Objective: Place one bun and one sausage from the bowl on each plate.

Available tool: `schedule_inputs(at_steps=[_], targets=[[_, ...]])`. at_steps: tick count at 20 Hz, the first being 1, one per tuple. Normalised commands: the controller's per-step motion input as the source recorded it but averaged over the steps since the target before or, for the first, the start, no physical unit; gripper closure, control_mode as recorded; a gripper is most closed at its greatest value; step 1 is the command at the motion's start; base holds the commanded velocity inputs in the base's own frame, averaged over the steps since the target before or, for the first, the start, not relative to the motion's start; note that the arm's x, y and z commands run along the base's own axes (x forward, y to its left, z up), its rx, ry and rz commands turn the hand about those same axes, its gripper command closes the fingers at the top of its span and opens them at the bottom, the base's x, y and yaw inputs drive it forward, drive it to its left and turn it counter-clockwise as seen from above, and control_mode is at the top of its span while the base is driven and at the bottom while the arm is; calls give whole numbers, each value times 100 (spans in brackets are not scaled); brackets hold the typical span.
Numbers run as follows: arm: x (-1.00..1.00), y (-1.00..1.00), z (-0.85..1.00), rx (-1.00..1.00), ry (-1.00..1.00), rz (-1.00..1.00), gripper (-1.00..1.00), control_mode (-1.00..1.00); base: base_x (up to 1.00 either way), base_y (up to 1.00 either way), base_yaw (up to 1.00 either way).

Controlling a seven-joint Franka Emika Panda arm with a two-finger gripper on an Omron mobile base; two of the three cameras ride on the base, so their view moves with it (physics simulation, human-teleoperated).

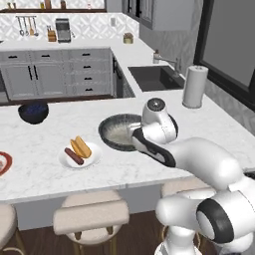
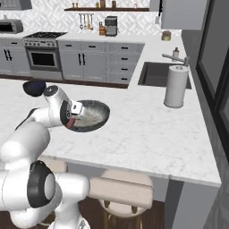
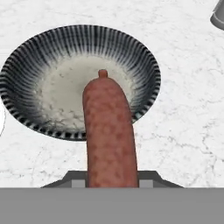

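While the arm (image 1: 199,164) reaches over the marble counter (image 1: 45,174), its white wrist blocks the near right part of the bowl (image 1: 115,130) in the left base view. The bowl sits mid-counter with its pale speckled inside bare. To its left stands the white plate (image 1: 94,155), carrying one bun (image 1: 81,147) and one sausage (image 1: 73,156). The red-rimmed plate (image 1: 4,163) is cut off at the left edge, so its contents cannot be made out. The gripper (image 3: 111,177) is above the bowl; its fingertips are hidden behind a second sausage (image 3: 109,131), which it grips at the lower end, the free end pointing over the bowl.
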Motion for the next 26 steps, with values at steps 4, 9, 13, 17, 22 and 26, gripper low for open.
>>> schedule_inputs(at_steps=[4,9,13,17,22,26], targets=[[0,0,0,0,0,0,100,100,-100,13,20],[0,0,0,0,0,0,100,100,-34,95,10],[0,0,0,0,0,0,100,100,5,100,0],[0,0,0,0,0,0,100,100,25,100,-1],[0,0,0,0,0,0,100,100,41,98,-3],[0,0,0,0,0,0,100,100,77,52,0]])
